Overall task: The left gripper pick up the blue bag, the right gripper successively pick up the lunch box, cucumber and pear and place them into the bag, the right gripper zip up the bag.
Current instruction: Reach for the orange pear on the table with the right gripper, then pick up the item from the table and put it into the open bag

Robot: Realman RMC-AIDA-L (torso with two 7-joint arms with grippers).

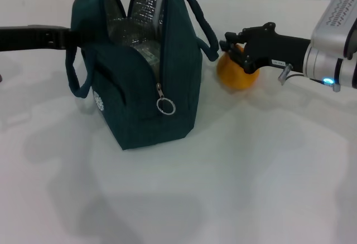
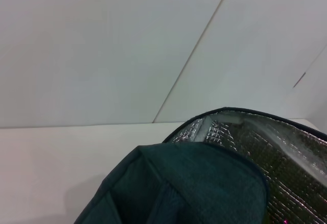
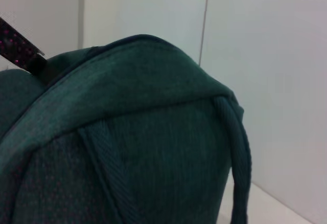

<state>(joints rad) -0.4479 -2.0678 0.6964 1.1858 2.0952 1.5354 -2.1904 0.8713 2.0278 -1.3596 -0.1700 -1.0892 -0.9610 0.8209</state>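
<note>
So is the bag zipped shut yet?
No, in the head view the blue bag gapes open at the top, showing its foil lining, its zipper pull hanging down.

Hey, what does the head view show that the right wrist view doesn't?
Only the head view shows the right gripper with its fingers around the pear beside the blue bag, the left gripper at the bag's other end, the zipper pull ring, the foil lining and the table. Only the right wrist view shows the bag's outer fabric close up. Both show the bag and a handle.

Bag handle [image 1: 202,24] across gripper's [image 1: 231,52] path
</note>
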